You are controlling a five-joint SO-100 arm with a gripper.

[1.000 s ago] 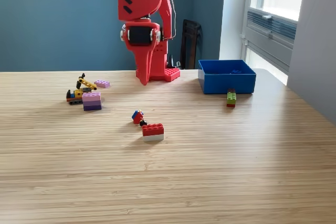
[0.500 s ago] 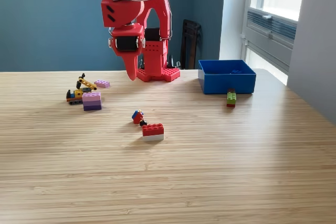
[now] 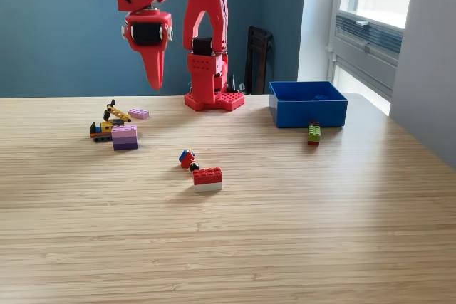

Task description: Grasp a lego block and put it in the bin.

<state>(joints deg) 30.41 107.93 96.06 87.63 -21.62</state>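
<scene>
- Your risk: the gripper (image 3: 152, 80) hangs high above the left cluster of bricks (image 3: 121, 130); dropping straight down may scatter the crowded pieces.
- The red arm (image 3: 203, 26) reaches toward the exterior view's left, its fingers pointing down, pressed together, empty.
- The blue bin (image 3: 308, 103) sits far right on the tabletop (image 3: 299, 226); the red-and-white brick (image 3: 207, 179) lies centre.

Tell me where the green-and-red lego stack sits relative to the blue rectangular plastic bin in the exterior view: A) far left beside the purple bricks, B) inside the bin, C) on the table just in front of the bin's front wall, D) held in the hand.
C: the green-and-red lego stack lies on the wooden table right before the blue rectangular plastic bin, while the red hand hangs empty elsewhere.
</scene>
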